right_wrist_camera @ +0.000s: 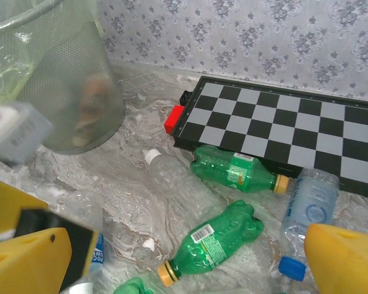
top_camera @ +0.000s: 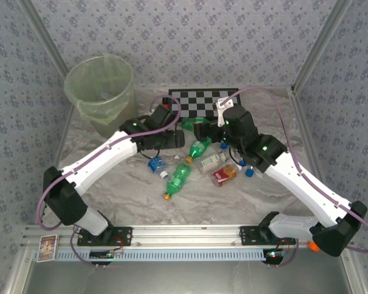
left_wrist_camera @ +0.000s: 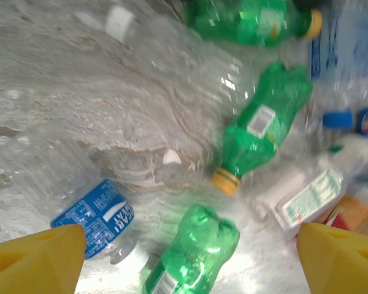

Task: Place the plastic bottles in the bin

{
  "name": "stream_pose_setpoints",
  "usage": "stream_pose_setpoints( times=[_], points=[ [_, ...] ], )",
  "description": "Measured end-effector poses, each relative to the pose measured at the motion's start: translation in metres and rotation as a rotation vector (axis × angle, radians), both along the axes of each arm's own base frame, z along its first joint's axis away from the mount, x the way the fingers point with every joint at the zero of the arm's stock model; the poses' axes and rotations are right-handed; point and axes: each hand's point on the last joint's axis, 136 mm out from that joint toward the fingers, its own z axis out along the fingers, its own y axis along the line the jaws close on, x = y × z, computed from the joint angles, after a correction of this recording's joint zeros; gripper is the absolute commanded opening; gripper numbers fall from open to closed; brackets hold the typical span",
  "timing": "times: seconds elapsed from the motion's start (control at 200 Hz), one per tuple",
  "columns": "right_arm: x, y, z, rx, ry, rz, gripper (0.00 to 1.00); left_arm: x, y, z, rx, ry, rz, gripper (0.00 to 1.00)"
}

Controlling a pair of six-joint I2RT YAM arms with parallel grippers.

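While looking down from the top, can see the bin (top_camera: 101, 92) sitting at the far-left corner of the tabletop (top_camera: 129, 199), with the plastic bottles (top_camera: 179, 176) strewn mid-table, just in front of the checkerboard (top_camera: 202, 101) at the far edge. Got the left claw (top_camera: 179, 136) and right claw (top_camera: 202, 130) over that pile, close together. Switching to the left wrist: left claw (left_wrist_camera: 187, 260) spread wide, gripping nothing, green bottle (left_wrist_camera: 199, 236) lying below the gap. On the right wrist: right claw (right_wrist_camera: 187, 263) gaping wide too, empty, bin (right_wrist_camera: 61, 92) off to the left.
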Motion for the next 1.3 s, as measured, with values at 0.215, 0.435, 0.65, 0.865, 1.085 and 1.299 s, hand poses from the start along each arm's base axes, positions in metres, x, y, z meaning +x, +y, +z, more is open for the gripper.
stream_pose_setpoints(
  times=[0.215,0.435,0.65,0.865,1.085,1.299],
  points=[
    [-0.014,-0.02,0.0,-0.003,-0.002,-0.042,0.99,-0.026,-0.012,-0.053,0.129,0.087,-0.174,0.8],
    [-0.03,-0.036,-0.005,-0.012,0.011,-0.075,0.99,-0.045,-0.027,-0.083,0.175,0.153,-0.312,0.75],
    [-0.039,-0.051,-0.02,-0.056,0.043,-0.113,0.99,-0.055,-0.035,-0.113,0.217,0.225,-0.379,0.75],
    [-0.048,-0.057,-0.021,-0.054,0.048,-0.116,0.99,-0.057,-0.037,-0.128,0.233,0.257,-0.396,0.75],
    [-0.053,-0.061,-0.026,-0.067,0.063,-0.117,0.99,-0.057,-0.038,-0.143,0.252,0.282,-0.401,0.69],
    [-0.059,-0.067,-0.033,-0.075,0.082,-0.122,1.0,-0.057,-0.038,-0.16,0.269,0.303,-0.402,0.65]
  ],
)
